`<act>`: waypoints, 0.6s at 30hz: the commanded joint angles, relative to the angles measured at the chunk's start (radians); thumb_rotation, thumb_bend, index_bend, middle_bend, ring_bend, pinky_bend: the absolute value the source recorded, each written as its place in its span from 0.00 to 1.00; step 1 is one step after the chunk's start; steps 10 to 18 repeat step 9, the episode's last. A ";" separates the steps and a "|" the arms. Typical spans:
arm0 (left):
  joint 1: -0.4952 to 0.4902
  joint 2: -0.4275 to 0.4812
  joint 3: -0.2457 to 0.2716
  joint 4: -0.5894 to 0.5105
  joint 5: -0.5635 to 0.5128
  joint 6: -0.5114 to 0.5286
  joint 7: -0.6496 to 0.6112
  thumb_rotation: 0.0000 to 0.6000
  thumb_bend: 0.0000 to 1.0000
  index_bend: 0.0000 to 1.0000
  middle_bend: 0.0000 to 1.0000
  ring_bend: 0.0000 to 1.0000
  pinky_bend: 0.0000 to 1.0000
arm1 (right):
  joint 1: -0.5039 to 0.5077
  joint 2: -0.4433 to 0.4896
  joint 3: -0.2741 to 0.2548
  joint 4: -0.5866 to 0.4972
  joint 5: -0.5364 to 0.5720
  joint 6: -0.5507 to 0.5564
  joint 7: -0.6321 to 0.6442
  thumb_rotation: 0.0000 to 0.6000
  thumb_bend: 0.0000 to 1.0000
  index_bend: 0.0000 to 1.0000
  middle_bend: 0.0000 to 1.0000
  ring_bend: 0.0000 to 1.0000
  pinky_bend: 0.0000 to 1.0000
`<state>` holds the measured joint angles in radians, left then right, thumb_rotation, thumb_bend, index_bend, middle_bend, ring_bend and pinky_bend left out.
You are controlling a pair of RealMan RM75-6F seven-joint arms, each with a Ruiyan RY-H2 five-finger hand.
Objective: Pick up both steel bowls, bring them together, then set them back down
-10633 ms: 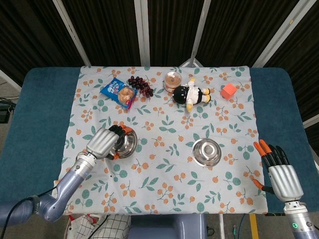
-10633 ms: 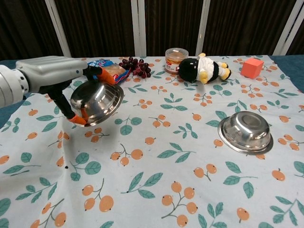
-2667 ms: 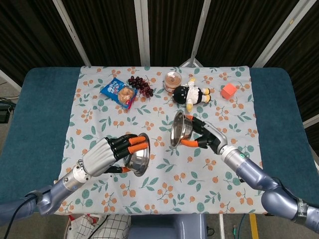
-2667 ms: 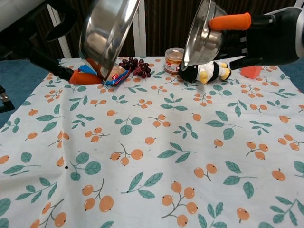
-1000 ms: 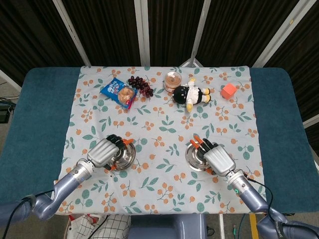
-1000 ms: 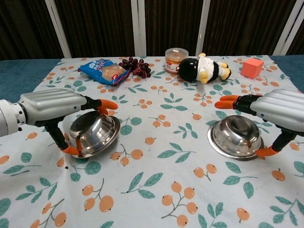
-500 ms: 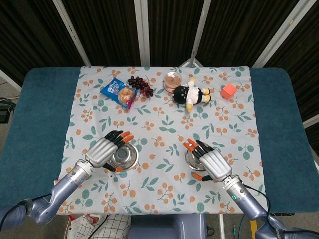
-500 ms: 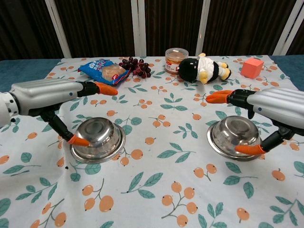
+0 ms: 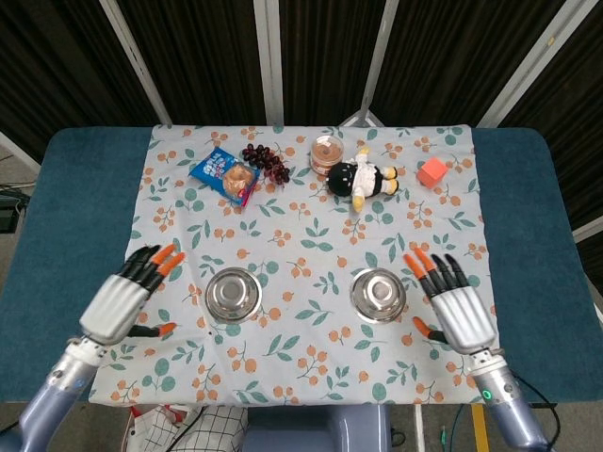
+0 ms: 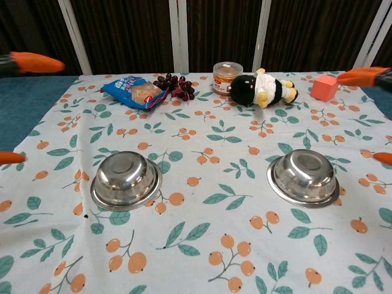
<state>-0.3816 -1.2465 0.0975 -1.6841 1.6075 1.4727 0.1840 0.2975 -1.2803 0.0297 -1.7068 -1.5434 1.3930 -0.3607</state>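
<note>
Both robot hands spread wide and holding nothing, both steel bowls upside down on the worktop

The left robot hand (image 9: 122, 302) hovers apart from the left steel bowl (image 9: 233, 293), the right robot hand (image 9: 457, 309) just beside the right steel bowl (image 9: 379, 295); the bowls sit well apart on the leaf-print cloth (image 9: 311, 245), with a snack packet (image 9: 224, 173), grapes (image 9: 267, 160), a jar (image 9: 327, 153), a plush toy (image 9: 361, 176) and an orange cube (image 9: 432, 170) along the far edge

Two polished steel bowls (image 9: 233, 293) (image 9: 379, 295) with mirror-bright, smooth metal sit on a matt printed cloth (image 9: 311, 240) over the bench's soft teal cover (image 9: 66, 235). Near the far edge lie a glossy plastic snack packet (image 9: 224, 175) and a plush toy (image 9: 361, 177).
</note>
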 commanded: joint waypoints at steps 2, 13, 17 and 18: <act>0.179 0.081 0.065 -0.044 -0.088 0.129 0.028 0.97 0.09 0.00 0.00 0.00 0.09 | -0.157 -0.031 -0.002 0.058 0.073 0.197 -0.079 0.94 0.32 0.00 0.00 0.00 0.04; 0.189 0.135 0.032 -0.013 -0.133 0.106 -0.084 0.97 0.09 0.00 0.00 0.00 0.09 | -0.181 -0.006 0.001 0.045 0.071 0.216 -0.043 0.97 0.32 0.00 0.00 0.00 0.04; 0.189 0.135 0.032 -0.013 -0.133 0.106 -0.084 0.97 0.09 0.00 0.00 0.00 0.09 | -0.181 -0.006 0.001 0.045 0.071 0.216 -0.043 0.97 0.32 0.00 0.00 0.00 0.04; 0.189 0.135 0.032 -0.013 -0.133 0.106 -0.084 0.97 0.09 0.00 0.00 0.00 0.09 | -0.181 -0.006 0.001 0.045 0.071 0.216 -0.043 0.97 0.32 0.00 0.00 0.00 0.04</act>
